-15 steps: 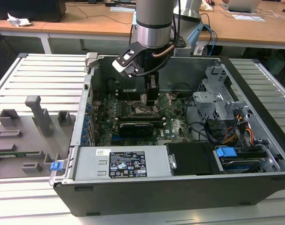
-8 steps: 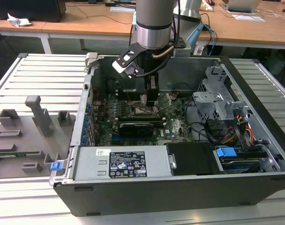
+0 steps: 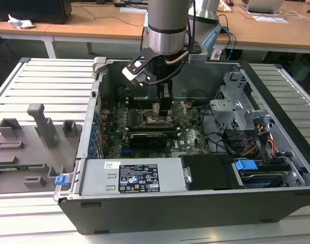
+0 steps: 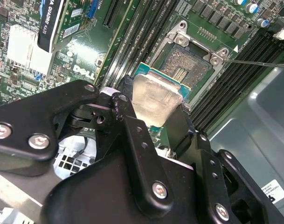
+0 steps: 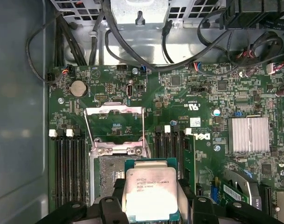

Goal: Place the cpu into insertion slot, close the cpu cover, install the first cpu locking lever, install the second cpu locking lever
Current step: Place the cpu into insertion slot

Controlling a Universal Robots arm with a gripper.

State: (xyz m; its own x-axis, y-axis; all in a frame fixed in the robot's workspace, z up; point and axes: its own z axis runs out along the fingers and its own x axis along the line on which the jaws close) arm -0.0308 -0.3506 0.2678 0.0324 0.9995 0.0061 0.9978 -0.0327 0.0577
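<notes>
At the upper centre of the exterior view, the gripper point(image 3: 163, 113) was seen reaching down into the open computer case point(image 3: 195, 208), over the green motherboard point(image 3: 190, 137). Its fingers were clamped on two opposite edges of the cpu point(image 4: 155, 100), whose pale metal top was shown in both wrist views. The chip was held just beside the insertion slot point(image 5: 111, 170), overlapping one edge of it in the first wrist view but not seated; much of the dark contact grid was left exposed. The cpu cover point(image 5: 114, 111) was stood open at the far side of the socket, and a locking lever point(image 4: 256, 62) was swung out across the black memory slots point(image 4: 235, 84).

Several risks were judged to follow. If the chip were lowered from this offset, a corner could be landed on the silvery rim. If it were pressed down while skewed or wrongly turned, the fine contacts could be bent. Since only the thin edges were gripped, the chip could be tipped or dropped by a small slip. The raised cover and the lever could also be caught by the fingers
</notes>
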